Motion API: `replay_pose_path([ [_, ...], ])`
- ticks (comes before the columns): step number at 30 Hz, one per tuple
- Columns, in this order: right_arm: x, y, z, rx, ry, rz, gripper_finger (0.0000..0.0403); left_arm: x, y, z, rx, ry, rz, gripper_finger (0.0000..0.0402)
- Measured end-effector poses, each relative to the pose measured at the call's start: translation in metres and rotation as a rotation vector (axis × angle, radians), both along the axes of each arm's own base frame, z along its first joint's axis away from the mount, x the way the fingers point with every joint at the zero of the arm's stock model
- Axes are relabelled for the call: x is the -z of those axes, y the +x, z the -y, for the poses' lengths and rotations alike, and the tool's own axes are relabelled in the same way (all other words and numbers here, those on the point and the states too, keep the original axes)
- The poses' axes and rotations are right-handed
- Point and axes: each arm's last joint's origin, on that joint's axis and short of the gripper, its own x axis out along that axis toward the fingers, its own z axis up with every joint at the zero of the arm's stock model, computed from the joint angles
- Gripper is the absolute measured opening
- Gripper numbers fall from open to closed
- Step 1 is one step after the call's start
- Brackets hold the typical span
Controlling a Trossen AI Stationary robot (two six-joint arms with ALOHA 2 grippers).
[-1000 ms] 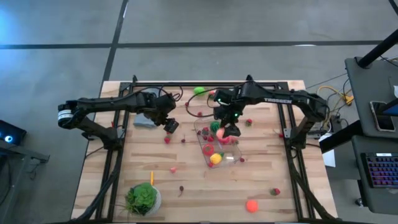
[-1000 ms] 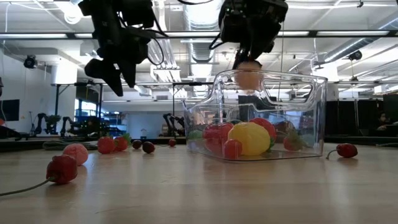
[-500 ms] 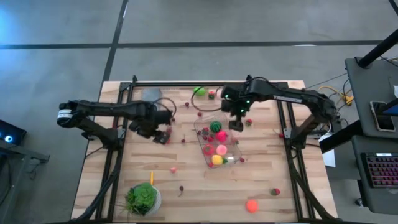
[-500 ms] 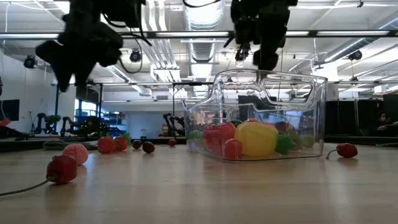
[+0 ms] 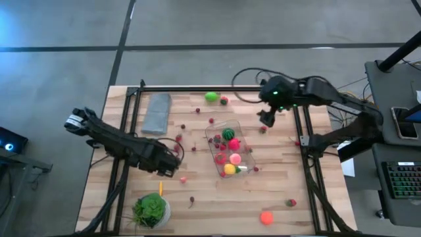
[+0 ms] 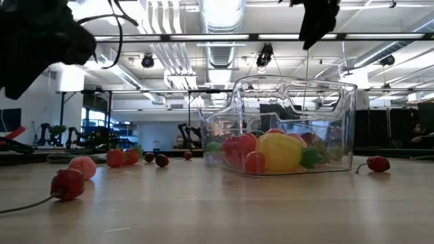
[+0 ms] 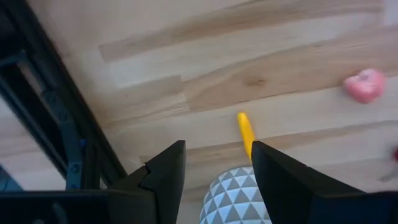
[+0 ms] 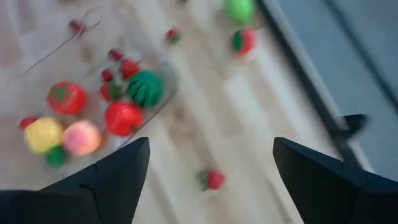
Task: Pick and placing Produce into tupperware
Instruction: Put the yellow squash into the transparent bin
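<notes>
The clear tupperware (image 5: 229, 150) (image 6: 285, 129) stands mid-table and holds red, yellow and pink produce and a striped green melon (image 5: 228, 133) (image 8: 145, 88). More produce lies loose on the wood: a green piece (image 5: 210, 97), red berries (image 6: 68, 184), an orange piece (image 5: 266, 216). My left gripper (image 5: 170, 168) (image 7: 217, 168) hangs open, pointing down over the near left of the table, with the patterned bowl's edge and the yellow stick showing below between its fingers. A pink berry (image 7: 365, 86) lies off to one side of it. My right gripper (image 5: 266, 118) (image 8: 210, 143) is open and empty, high above the table beyond the tub's far right corner.
A grey folded cloth (image 5: 156, 113) lies at the far left. A leafy green head in a white patterned bowl (image 5: 151, 209) (image 7: 239, 196) stands near the front left, with a yellow stick (image 7: 246, 130) beside it. Black frame rails (image 5: 122, 171) run along both table sides.
My right gripper has let go of a pink piece over the tupperware, where it now lies. It has then risen and drawn back toward the far right. My left gripper has swung from beside the grey cloth toward the near edge and the leafy bowl, turning as it went.
</notes>
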Motion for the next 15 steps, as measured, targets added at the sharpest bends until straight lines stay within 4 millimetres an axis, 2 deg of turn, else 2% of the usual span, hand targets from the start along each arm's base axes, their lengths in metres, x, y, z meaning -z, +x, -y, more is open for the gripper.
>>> replay_pose_path([
  [6, -0.02, -0.029, -0.006, 0.075, -0.032, 0.108, 0.0332, 0.025, 0.014, 0.013, 0.01, -0.021, -0.083, 0.0169],
  [12, -0.027, -0.048, -0.012, 0.109, -0.017, 0.148, 0.0332, 0.045, 0.038, 0.023, 0.021, -0.077, 0.013, 0.0169],
  [15, -0.027, -0.053, -0.013, 0.118, -0.009, 0.141, 0.033, 0.051, 0.041, 0.025, 0.02, -0.081, 0.003, 0.0169],
])
